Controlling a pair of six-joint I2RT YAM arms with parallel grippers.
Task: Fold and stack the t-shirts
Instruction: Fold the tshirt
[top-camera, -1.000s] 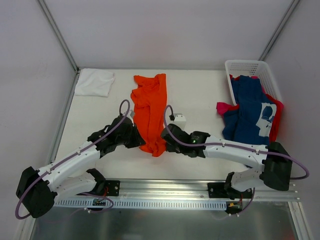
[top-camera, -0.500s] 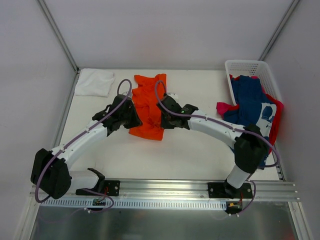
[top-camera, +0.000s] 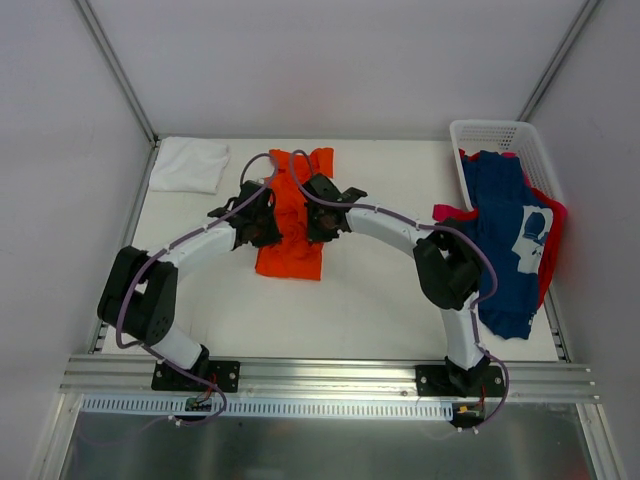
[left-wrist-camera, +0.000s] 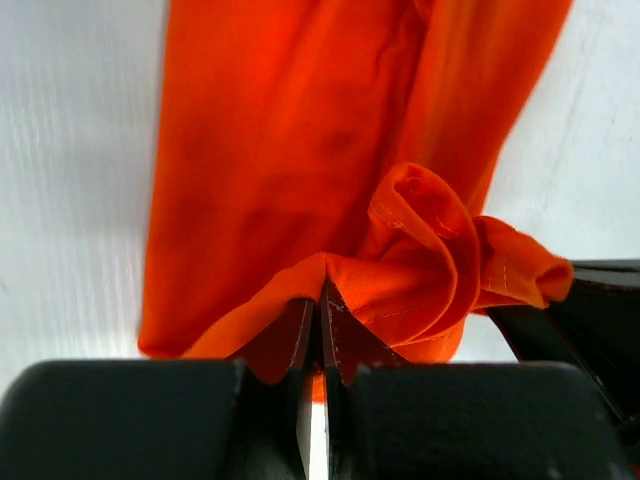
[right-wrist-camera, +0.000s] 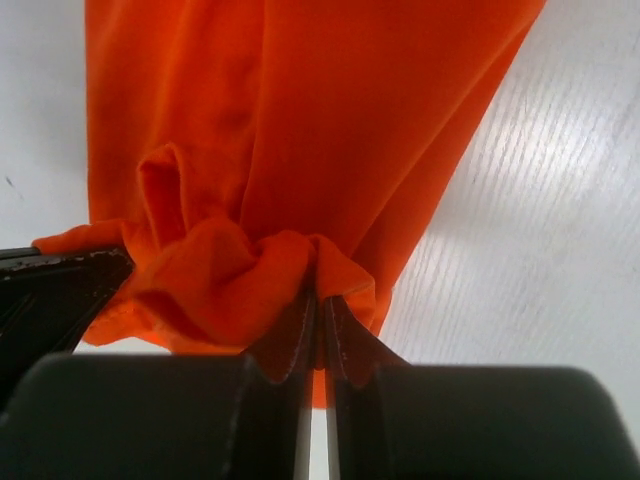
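Orange shirt (top-camera: 290, 258) is lying mid-counter (top-camera: 380, 290), its near end doubled over while my left end effector (left-wrist-camera: 318, 305) and right end effector (right-wrist-camera: 318, 305) are each clenching a bunched corner. I am risking a crooked, wrinkled fold if either corner slips or the bunches drop unevenly.

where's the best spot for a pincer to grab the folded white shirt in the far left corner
Probably its near right corner. The white shirt lies flat as a folded pad close beside the left frame rail, so only its near and right edges face open table. Come down from above on the near right side and pinch through all the layers, so the fold likely holds.
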